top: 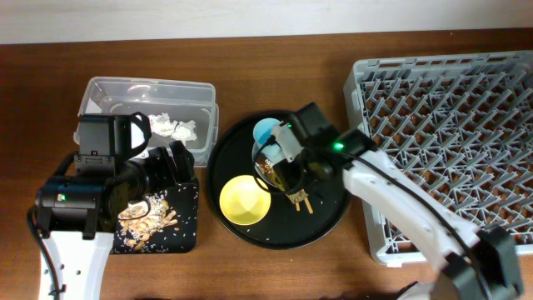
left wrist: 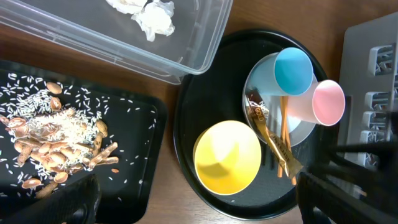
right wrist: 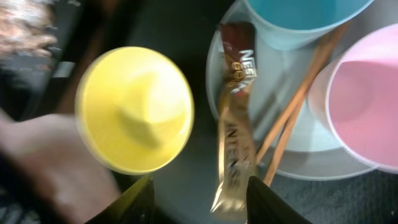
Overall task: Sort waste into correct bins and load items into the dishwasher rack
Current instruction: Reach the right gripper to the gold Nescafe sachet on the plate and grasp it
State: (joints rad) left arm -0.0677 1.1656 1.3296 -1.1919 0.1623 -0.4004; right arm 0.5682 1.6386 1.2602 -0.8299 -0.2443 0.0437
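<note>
The brown-and-gold foil wrapper (right wrist: 235, 124) lies across the pale plate's (right wrist: 311, 149) edge on the round black tray, beside the wooden chopsticks (right wrist: 292, 118). The blue cup (right wrist: 298, 22) and pink cup (right wrist: 367, 99) stand on the plate; the yellow bowl (right wrist: 134, 109) sits to its left. My right gripper (right wrist: 202, 199) is open just above the wrapper's lower end, and in the overhead view (top: 287, 171) it hovers over the plate. My left gripper (left wrist: 199, 202) is open and empty over the flat black tray (left wrist: 143, 143), which holds food scraps (left wrist: 56, 140). White tissue (left wrist: 152, 15) lies in the clear tub (left wrist: 193, 43).
The grey dishwasher rack (top: 450, 125) fills the right side, right next to the round black tray (top: 325, 225). The clear tub (top: 150, 100) and flat black tray (top: 187, 225) stand left of the round tray. Bare wooden table runs along the front.
</note>
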